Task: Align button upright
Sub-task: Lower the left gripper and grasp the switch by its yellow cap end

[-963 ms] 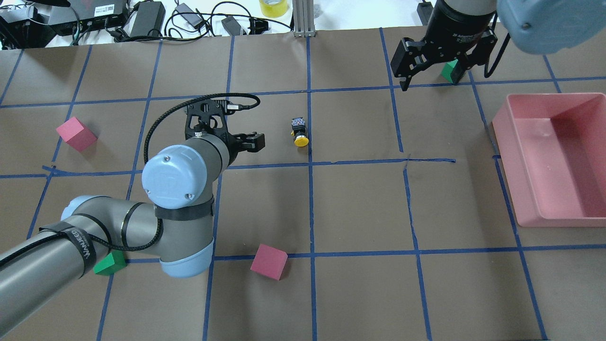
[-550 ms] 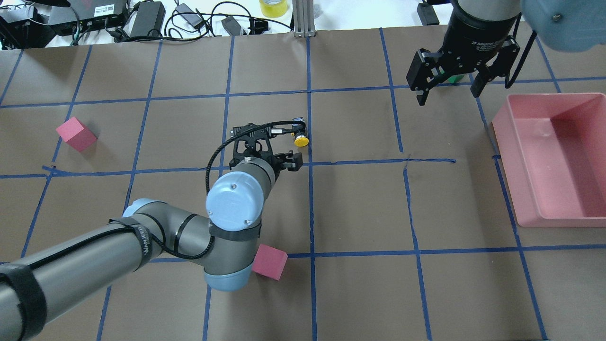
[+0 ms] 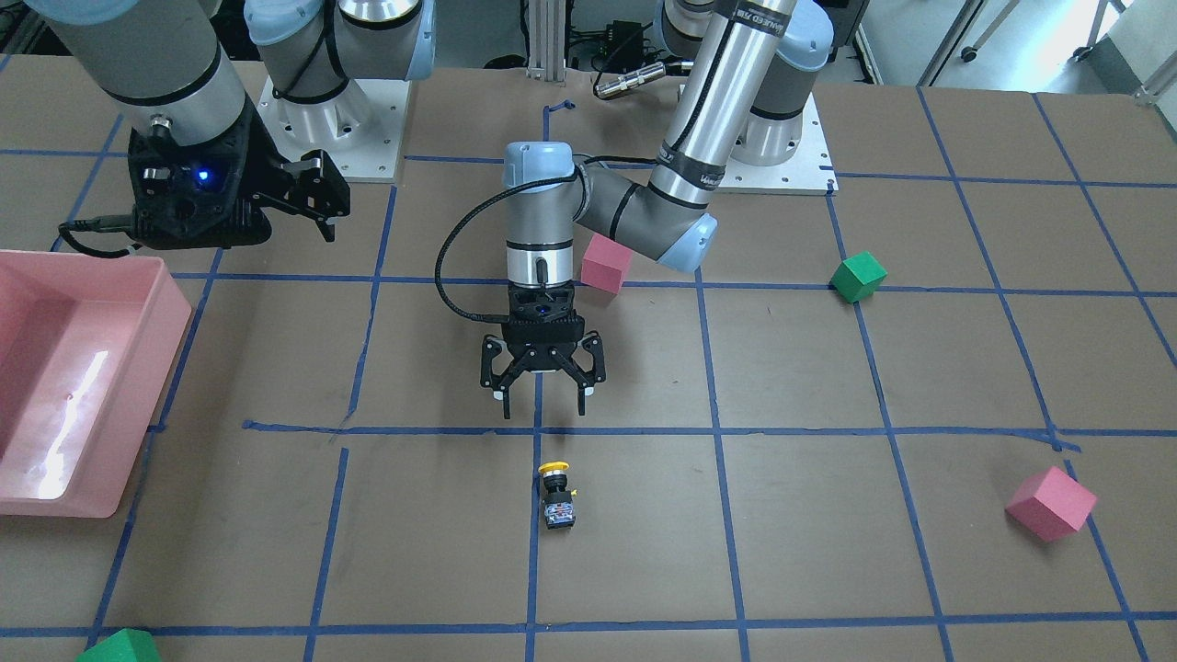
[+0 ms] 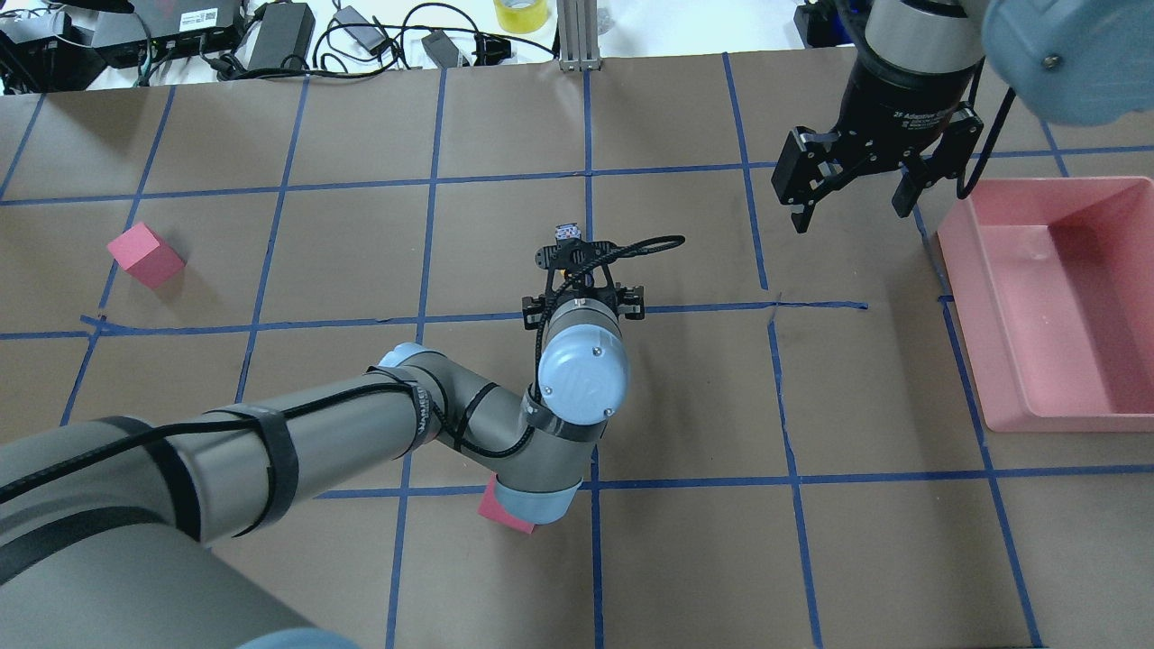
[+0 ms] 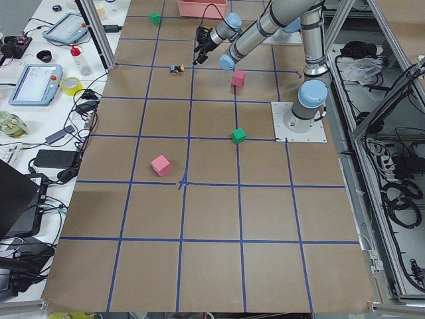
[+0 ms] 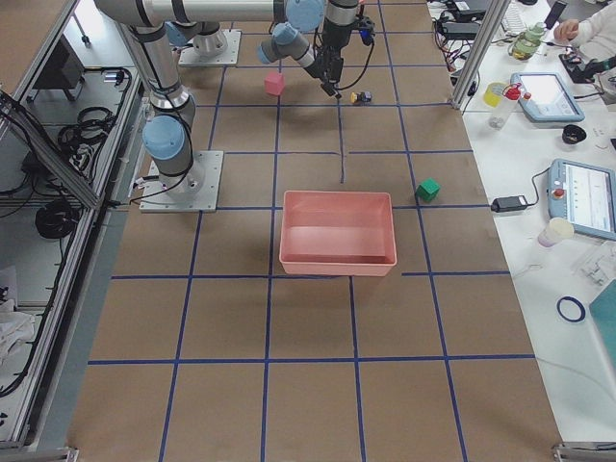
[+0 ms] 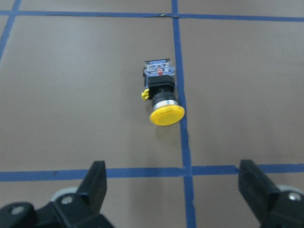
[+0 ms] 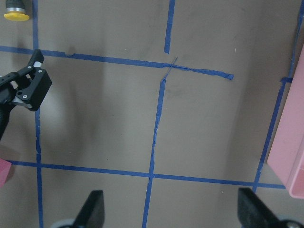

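The button (image 3: pixel 556 497) lies on its side on the brown paper beside a blue tape line, its yellow cap pointing toward the robot's base. In the left wrist view the button (image 7: pixel 161 95) sits ahead of the fingers, base away. My left gripper (image 3: pixel 542 410) hangs open above the table, just on the robot's side of the button and not touching it. From overhead, the left wrist covers most of the button (image 4: pixel 567 233). My right gripper (image 4: pixel 850 213) is open and empty at the far right, near the bin.
A pink bin (image 4: pixel 969 297) stands at the right edge. One pink cube (image 4: pixel 144 255) lies at the far left and another (image 3: pixel 605 262) sits under the left elbow. Green cubes (image 3: pixel 858 276) (image 3: pixel 119 646) lie apart. Cables and power bricks line the far edge.
My left arm has swung right across the table, bringing its open gripper up to the button and covering it from overhead. The right gripper has drifted slightly right and nearer. The button has not moved.
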You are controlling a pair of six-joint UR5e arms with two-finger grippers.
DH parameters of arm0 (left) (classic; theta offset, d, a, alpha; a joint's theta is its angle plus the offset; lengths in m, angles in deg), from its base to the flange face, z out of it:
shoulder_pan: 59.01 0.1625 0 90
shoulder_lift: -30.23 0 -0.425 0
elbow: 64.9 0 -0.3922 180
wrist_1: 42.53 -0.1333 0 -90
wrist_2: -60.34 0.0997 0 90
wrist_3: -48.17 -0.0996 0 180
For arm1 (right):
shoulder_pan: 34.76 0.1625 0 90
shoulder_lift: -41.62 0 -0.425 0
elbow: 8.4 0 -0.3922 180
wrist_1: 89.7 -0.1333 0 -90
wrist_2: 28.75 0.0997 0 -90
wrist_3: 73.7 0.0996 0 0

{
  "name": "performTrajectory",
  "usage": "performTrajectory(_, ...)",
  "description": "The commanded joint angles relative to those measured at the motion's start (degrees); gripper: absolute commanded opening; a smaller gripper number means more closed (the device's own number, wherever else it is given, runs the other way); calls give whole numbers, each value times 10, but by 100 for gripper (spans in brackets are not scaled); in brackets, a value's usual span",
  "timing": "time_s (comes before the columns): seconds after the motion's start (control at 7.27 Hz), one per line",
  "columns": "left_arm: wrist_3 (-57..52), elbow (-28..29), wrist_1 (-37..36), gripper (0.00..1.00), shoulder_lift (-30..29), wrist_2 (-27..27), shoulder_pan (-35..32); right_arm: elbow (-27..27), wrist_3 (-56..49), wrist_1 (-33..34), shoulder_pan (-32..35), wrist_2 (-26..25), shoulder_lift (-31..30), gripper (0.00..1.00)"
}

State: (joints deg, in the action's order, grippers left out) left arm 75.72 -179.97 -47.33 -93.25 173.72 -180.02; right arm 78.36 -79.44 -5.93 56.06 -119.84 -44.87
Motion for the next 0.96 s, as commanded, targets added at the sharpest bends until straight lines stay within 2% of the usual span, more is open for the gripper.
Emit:
performTrajectory(0.0, 7, 19, -1, 100, -28, 80, -8, 4, 0, 9, 0, -7, 1, 100)
performTrajectory(0.28, 3, 26, 2, 98, -39, 55, -8, 5, 9, 7, -4, -17, 1, 100)
performTrajectory(0.55, -12, 34, 5, 89, -51, 7, -2, 7, 9, 7, -4, -10, 1, 100)
performTrajectory(0.83, -69, 37, 3, 88, -52, -15, 29, 7, 8, 5, -4, -12, 1, 100)
